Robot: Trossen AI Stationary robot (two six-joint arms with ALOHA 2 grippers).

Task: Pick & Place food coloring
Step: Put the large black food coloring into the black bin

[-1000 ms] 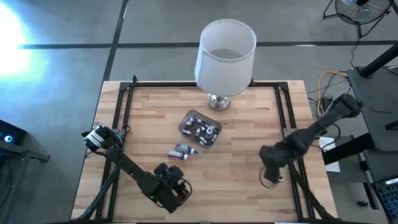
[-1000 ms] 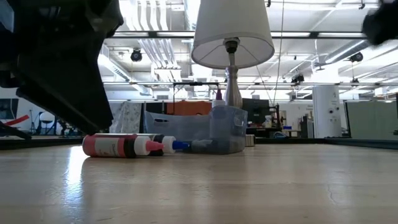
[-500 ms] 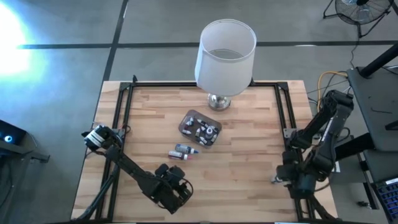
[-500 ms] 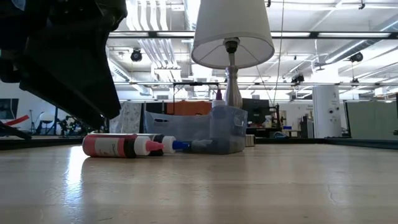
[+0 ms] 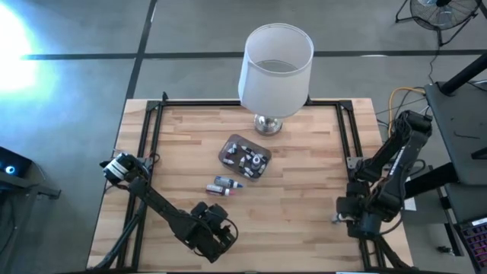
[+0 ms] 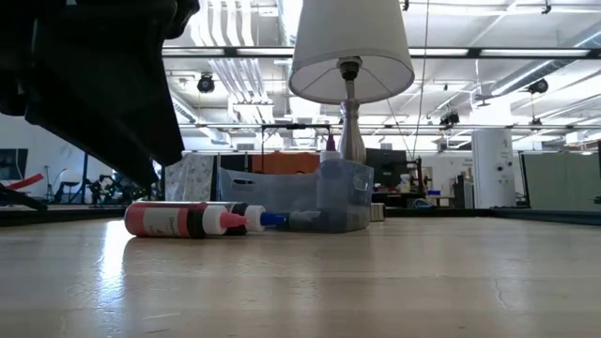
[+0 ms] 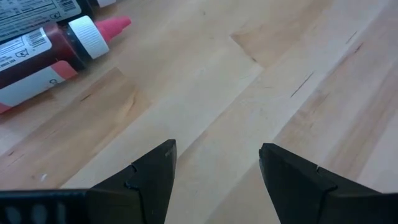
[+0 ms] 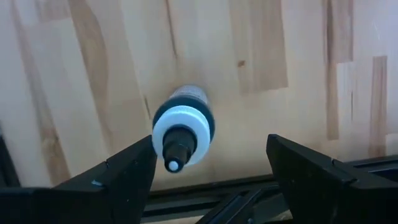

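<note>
Several tiny food coloring bottles sit in a small translucent tub (image 5: pixel 245 158) at the table's middle, also in the low view (image 6: pixel 310 199). Two more bottles (image 5: pixel 225 185) lie on their sides just near of it; the low view shows the red one (image 6: pixel 178 219). My left gripper (image 5: pixel 210 233) hovers open near the near edge, and its wrist view (image 7: pixel 217 146) shows a red-tipped bottle (image 7: pixel 43 53) lying ahead. My right gripper (image 5: pixel 358 218) is open at the right near corner. One white-capped bottle (image 8: pixel 182 127) stands upright on its base below its spread fingers (image 8: pixel 211 140), untouched.
A lamp with a white shade (image 5: pixel 275 70) stands on its metal base at the far middle of the table. A black frame rail (image 5: pixel 351 164) runs along the table's right side, close to my right arm. Bare wood lies between the two grippers.
My right gripper has drawn back from over the table toward the right near corner, its arm folding in. The upright bottle stays standing where the gripper was. My left arm has barely shifted.
</note>
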